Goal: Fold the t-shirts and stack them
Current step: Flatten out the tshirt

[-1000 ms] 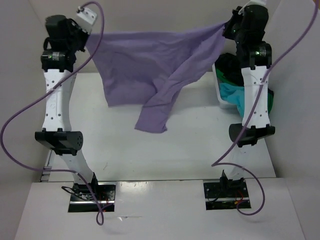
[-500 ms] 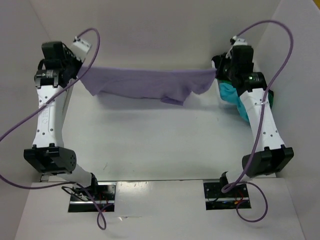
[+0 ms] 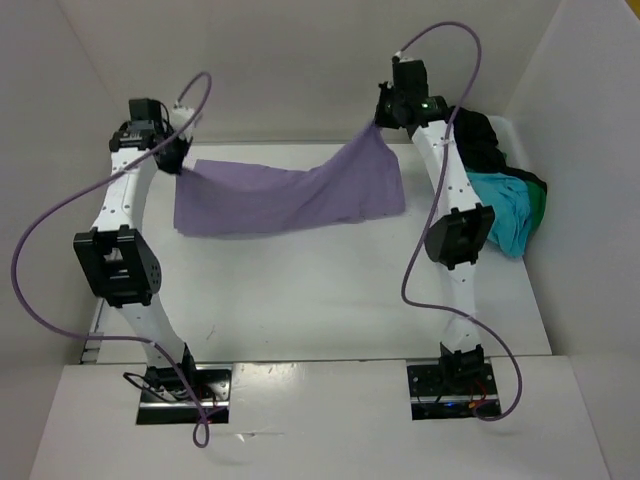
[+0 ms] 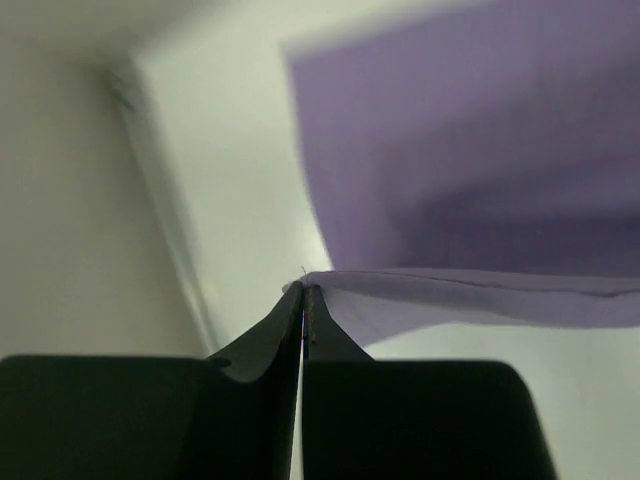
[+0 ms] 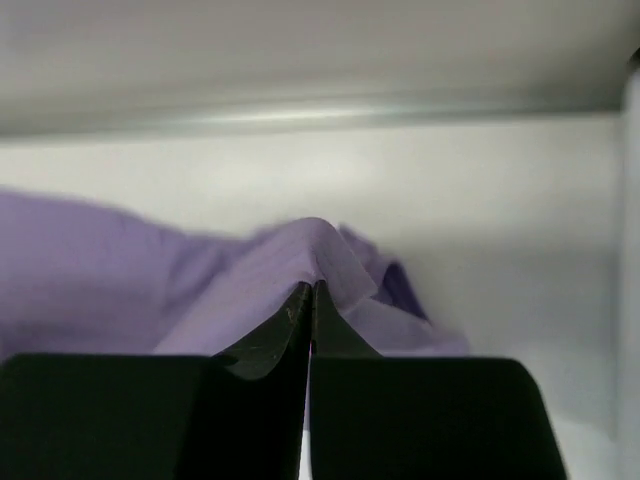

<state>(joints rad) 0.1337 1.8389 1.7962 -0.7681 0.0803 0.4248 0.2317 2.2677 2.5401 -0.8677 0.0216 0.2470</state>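
The lavender purple t-shirt (image 3: 290,195) is stretched between both grippers at the far side of the table, its lower part lying on the table. My left gripper (image 3: 183,165) is shut on its far left corner; the pinched edge shows in the left wrist view (image 4: 303,288). My right gripper (image 3: 378,122) is shut on its far right corner, held a little higher, with the cloth bunched over the fingertips in the right wrist view (image 5: 311,285). The turquoise blue shirt (image 3: 503,212), the black shirt (image 3: 482,140) and a bit of the bright green shirt (image 3: 538,205) lie piled at the right.
White walls enclose the table on the left, back and right. The pile of shirts at the right hides most of the white bin. Both arm bases stand at the near edge (image 3: 185,385).
Both grippers have moved from high up down and away to the far side of the table, carrying the purple shirt. It now lies partly flat instead of hanging in the air.
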